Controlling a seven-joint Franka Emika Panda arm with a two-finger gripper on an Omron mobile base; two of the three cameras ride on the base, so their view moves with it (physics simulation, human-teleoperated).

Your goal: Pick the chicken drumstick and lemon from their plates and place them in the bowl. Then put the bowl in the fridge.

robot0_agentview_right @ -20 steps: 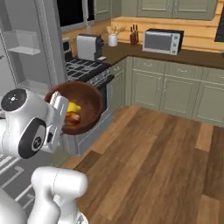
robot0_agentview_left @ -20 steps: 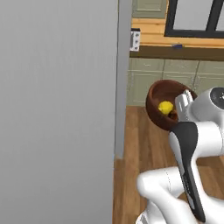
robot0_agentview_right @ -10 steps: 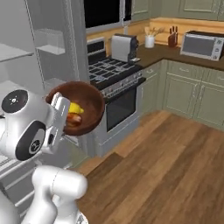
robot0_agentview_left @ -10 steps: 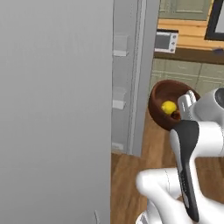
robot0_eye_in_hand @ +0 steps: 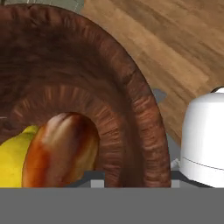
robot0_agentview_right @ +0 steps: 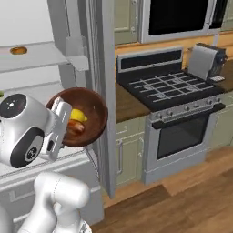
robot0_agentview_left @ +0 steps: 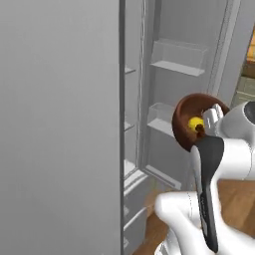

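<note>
Dark wood, the bowl [robot0_agentview_right: 81, 116] rides roughly upright at our gripper [robot0_agentview_right: 61, 124], lemon [robot0_agentview_right: 78, 116] and drumstick [robot0_eye_in_hand: 59, 151] pooled against its lower wall. We cannot tell how tightly the fingers hold its rim. It hangs before the open fridge [robot0_agentview_right: 54, 54], beside a shelf [robot0_agentview_right: 32, 57] — we judge ready for setting inside.

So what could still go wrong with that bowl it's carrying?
The bowl is held only at its rim, so the lemon and drumstick might roll out if it tips. The fridge door edge stands close beside it in the right base view, so a swing could knock the bowl.
</note>
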